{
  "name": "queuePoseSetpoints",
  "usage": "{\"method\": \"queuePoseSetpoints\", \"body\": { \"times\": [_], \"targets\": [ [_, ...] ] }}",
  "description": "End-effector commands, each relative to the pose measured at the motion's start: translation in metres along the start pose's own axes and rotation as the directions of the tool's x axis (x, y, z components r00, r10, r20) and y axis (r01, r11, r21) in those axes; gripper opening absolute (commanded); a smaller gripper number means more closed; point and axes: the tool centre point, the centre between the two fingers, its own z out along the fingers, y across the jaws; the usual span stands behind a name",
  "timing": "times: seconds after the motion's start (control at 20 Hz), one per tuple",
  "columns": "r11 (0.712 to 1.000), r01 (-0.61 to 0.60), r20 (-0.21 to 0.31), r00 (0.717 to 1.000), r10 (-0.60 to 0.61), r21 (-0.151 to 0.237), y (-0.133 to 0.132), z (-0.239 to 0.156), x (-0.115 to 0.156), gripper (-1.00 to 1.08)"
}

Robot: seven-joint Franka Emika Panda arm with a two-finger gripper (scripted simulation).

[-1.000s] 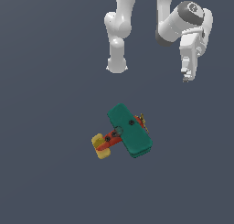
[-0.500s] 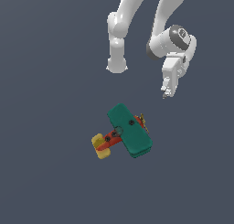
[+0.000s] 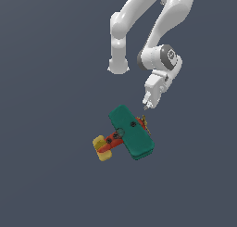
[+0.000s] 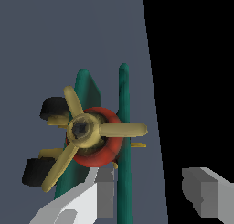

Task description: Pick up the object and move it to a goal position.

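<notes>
Teal-winged toy biplane [image 3: 129, 132], gripper [image 3: 145, 107] seemingly open just beside propeller [image 4: 87, 132].

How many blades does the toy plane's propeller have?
3, all seen in the wrist view on the toy plane's propeller: one toward the wing edge, one slanting up, one slanting down beside the black wheels. None appear hidden.
</notes>
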Motion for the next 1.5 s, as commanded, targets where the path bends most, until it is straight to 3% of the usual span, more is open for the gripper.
{"method": "queuePoseSetpoints", "body": {
  "times": [0.0,0.55,1.45],
  "targets": [
    [1.0,0.021,0.022,1.0,-0.021,-0.012,-0.007,0.014,-0.015,0.28],
    [0.997,0.07,0.077,0.995,-0.067,-0.038,-0.019,0.043,-0.051,0.28],
    [0.995,0.081,0.074,0.994,-0.077,-0.056,-0.018,0.044,-0.054,0.28]
  ]
}}
